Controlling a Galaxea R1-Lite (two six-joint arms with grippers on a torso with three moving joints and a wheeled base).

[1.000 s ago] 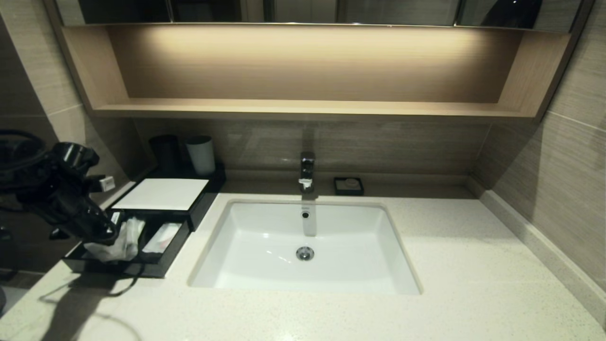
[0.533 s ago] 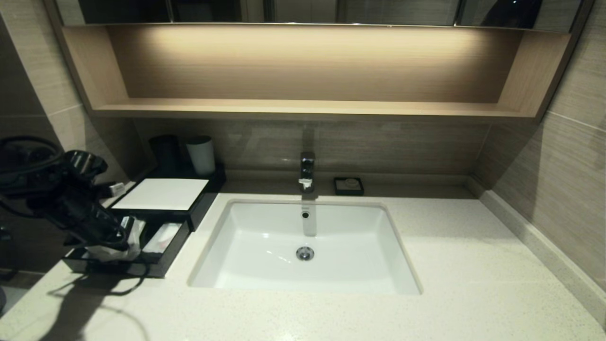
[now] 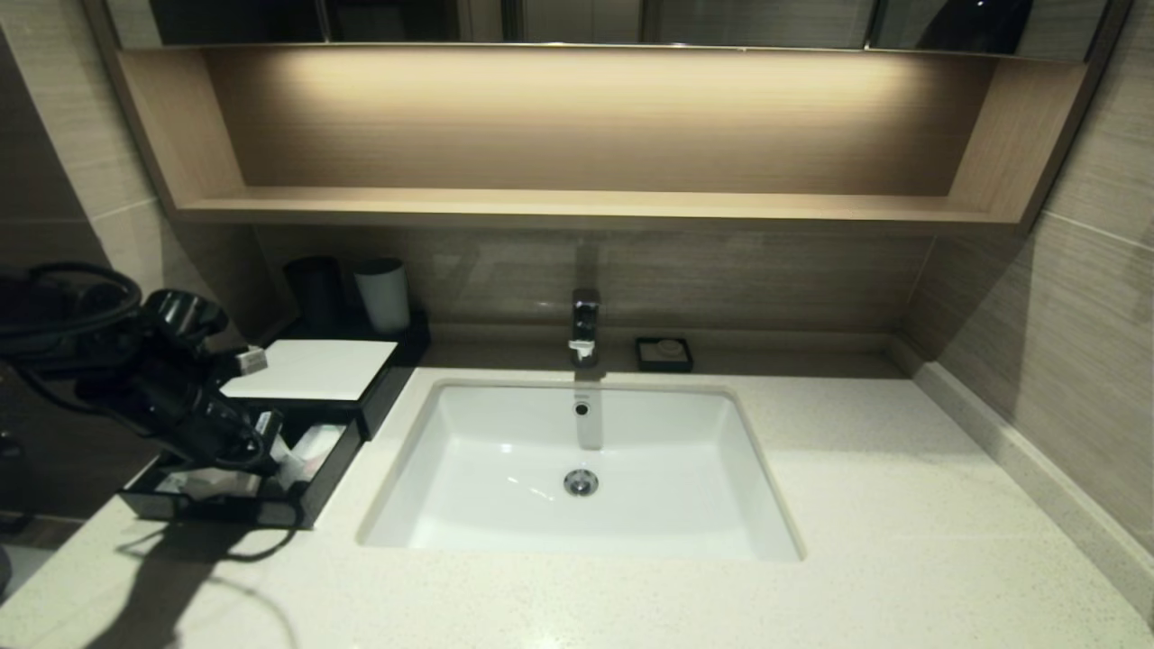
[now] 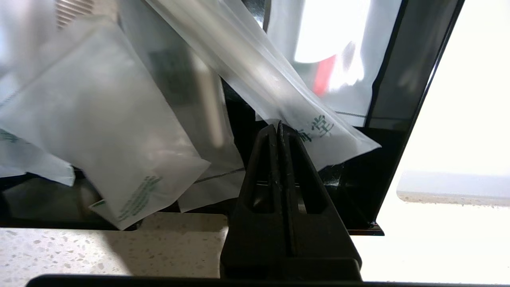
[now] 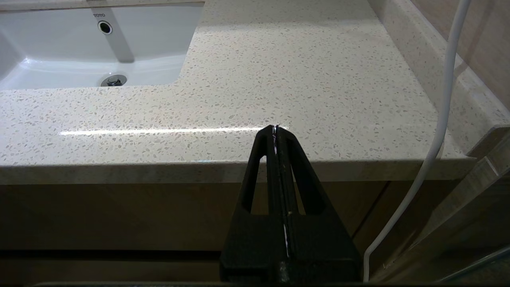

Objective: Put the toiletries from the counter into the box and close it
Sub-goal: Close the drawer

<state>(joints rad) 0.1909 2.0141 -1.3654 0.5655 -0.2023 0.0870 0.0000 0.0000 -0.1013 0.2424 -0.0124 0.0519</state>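
Left gripper (image 4: 279,126) pinching a packet (image 4: 255,79) over the drawer (image 3: 311,491), toiletries (image 4: 99,123) inside.

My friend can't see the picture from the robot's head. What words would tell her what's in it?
The robot's left gripper, shut, reaches into the open drawer of a black box holding clear toiletry packets, at the left of a speckled counter. A white sink with a faucet sits in the middle, below a wooden shelf.

Dark cup (image 3: 314,290) and pale cup (image 3: 383,295) stand far left; faucet (image 3: 585,326) centre; soap dish (image 3: 664,353) just right; wooden shelf (image 3: 577,209) above.
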